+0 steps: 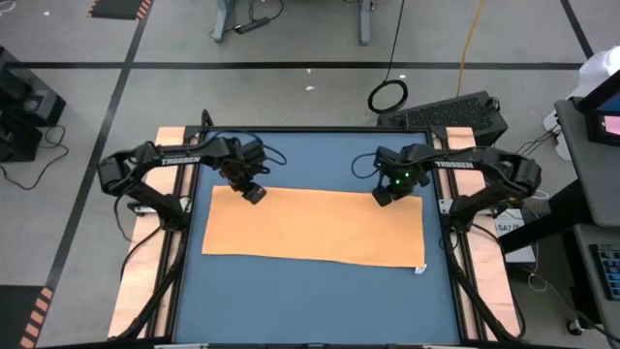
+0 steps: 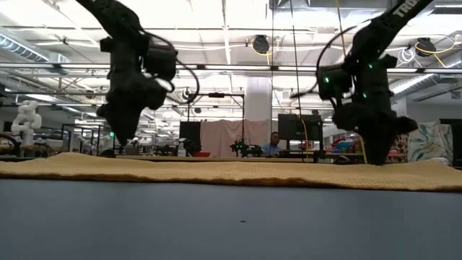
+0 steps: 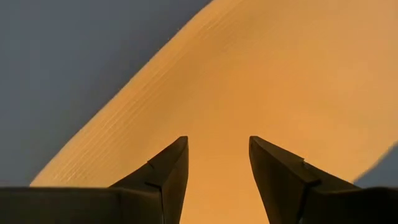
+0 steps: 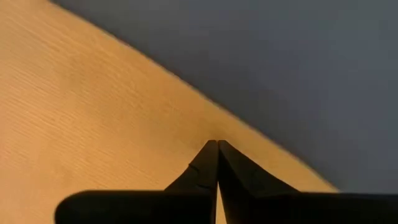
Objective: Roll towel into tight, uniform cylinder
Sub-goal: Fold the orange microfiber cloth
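Towel (image 1: 315, 228) lies flat; both grippers' contact with it unclear.

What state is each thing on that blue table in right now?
Soft orange-yellow cloth towel: spread flat, unrolled, white tag at one corner.
Left claw: open, low over the towel's far edge.
Right claw: shut, tips at the towel's far edge.
Blue table: towel lying on it.

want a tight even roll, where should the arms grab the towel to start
Probably the far long edge of the towel, one gripper near each end, coming down from above. It lies flat and wide; the left gripper, open, and right gripper, shut, sit at that edge.
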